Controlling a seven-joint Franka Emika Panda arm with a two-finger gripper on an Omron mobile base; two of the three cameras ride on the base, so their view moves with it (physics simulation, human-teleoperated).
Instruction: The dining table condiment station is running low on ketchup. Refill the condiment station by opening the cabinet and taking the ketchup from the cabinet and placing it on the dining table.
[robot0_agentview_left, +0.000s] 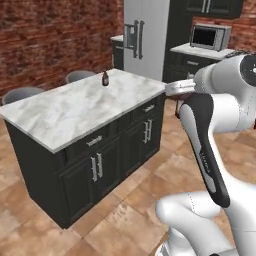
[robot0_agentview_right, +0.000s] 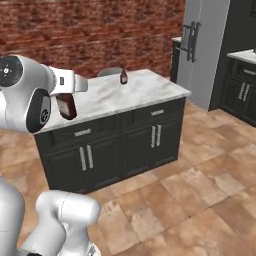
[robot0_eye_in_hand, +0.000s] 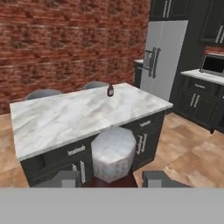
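marble-topped dining table (robot0_agentview_left: 65, 112) stood on tan tile floor (robot0_agentview_right: 200, 200) before a brick wall (robot0_eye_in_hand: 65, 43). jaws of the gripper (robot0_eye_in_hand: 113, 180) were clamped on the ketchup (robot0_agentview_right: 66, 106), mid-air, short of the table's near edge. another small bottle (robot0_agentview_left: 105, 78) stood at the far edge. left base view showed a microwave (robot0_agentview_left: 211, 37).

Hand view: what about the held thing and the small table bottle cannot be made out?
- Hand view, held bottle: its pale cap faces the camera and hides the body.
- All views, small bottle on the dining table: too small, label unreadable.
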